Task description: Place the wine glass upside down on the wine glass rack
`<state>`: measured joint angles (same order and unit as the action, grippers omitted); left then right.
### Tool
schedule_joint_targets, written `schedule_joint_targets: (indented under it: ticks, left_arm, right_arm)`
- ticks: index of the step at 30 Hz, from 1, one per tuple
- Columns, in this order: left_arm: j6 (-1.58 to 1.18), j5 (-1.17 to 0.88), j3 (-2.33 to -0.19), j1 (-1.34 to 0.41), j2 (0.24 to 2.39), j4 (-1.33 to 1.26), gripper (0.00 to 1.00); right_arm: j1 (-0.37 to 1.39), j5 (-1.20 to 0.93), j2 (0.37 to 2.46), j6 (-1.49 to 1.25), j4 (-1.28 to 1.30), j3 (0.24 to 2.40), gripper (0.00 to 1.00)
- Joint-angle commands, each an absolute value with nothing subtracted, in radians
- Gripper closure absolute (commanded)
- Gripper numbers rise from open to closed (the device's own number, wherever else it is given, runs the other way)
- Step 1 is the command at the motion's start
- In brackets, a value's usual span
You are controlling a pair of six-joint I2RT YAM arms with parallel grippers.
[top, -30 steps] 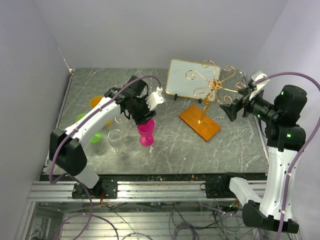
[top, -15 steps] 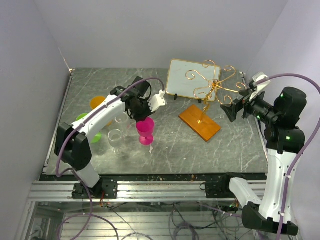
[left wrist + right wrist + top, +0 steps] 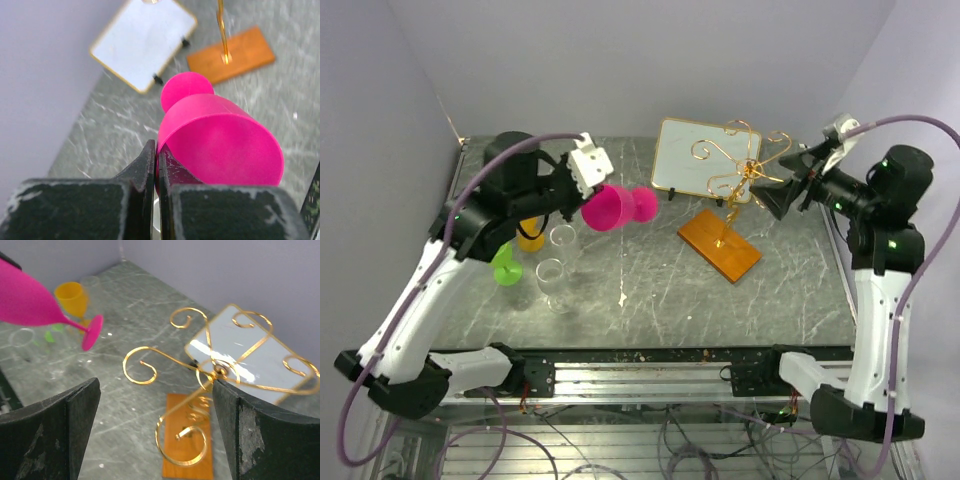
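The pink wine glass (image 3: 615,208) hangs in the air on its side, foot pointing right toward the rack. My left gripper (image 3: 582,203) is shut on its rim; in the left wrist view the fingertips (image 3: 150,152) pinch the bowl wall of the glass (image 3: 220,135). The wine glass rack (image 3: 745,172) has gold scrolled arms on a thin post over an orange-brown base (image 3: 720,245). My right gripper (image 3: 767,199) is open right beside the rack's top. In the right wrist view its gripper (image 3: 155,425) frames the scrolls (image 3: 215,370), with the pink glass (image 3: 30,300) at far left.
A gold-framed mirror-like panel (image 3: 685,155) stands behind the rack. On the left of the table stand a yellow glass (image 3: 530,238), a green glass (image 3: 505,268) and two clear glasses (image 3: 552,282). Walls close in at the back and both sides.
My left gripper shut on the pink glass's rim, then lifted it off the table and tipped it sideways. My right gripper rose slightly toward the rack's top.
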<state>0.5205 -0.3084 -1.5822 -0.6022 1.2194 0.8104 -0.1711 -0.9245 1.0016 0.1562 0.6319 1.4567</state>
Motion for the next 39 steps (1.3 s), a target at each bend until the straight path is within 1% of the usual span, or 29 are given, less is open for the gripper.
schedule_joint_targets:
  ticks: [1, 4, 7, 12, 17, 23, 30, 37, 39]
  left_arm:
    - [0.351, -0.328, -1.657, -0.608, 1.194, 0.605, 0.93]
    - [0.265, -0.297, -1.777, -0.607, 1.226, 0.582, 0.93]
    - [0.213, -0.283, -1.823, -0.607, 1.236, 0.555, 0.93]
    - [0.142, -0.237, -1.797, -0.583, 1.203, 0.504, 0.93]
    - [0.072, -0.314, -1.813, -0.528, 1.199, 0.500, 0.93]
    - [0.020, -0.362, -1.797, -0.467, 1.185, 0.480, 0.93]
    - [-0.001, -0.413, -1.770, -0.438, 1.181, 0.460, 0.93]
    - [-0.007, -0.428, -1.763, -0.437, 1.185, 0.447, 0.93]
    - [-0.006, -0.424, -1.760, -0.437, 1.186, 0.444, 0.93]
  right_arm:
    - [-0.077, -1.002, 1.070, 0.024, 0.485, 1.486, 0.06]
    - [0.031, -0.950, 1.152, 0.037, 0.509, 1.567, 0.06]
    - [0.113, -0.906, 1.219, 0.010, 0.485, 1.606, 0.08]
    - [0.218, -0.895, 1.304, -0.085, 0.406, 1.631, 0.12]
    - [0.317, -0.840, 1.365, -0.161, 0.362, 1.644, 0.17]
    - [0.403, -0.783, 1.391, -0.231, 0.283, 1.640, 0.27]
    - [0.479, -0.624, 1.460, -0.212, 0.315, 1.740, 0.43]
    - [0.489, -0.533, 1.500, -0.222, 0.335, 1.801, 0.60]
    - [0.489, -0.518, 1.493, -0.220, 0.336, 1.794, 0.62]
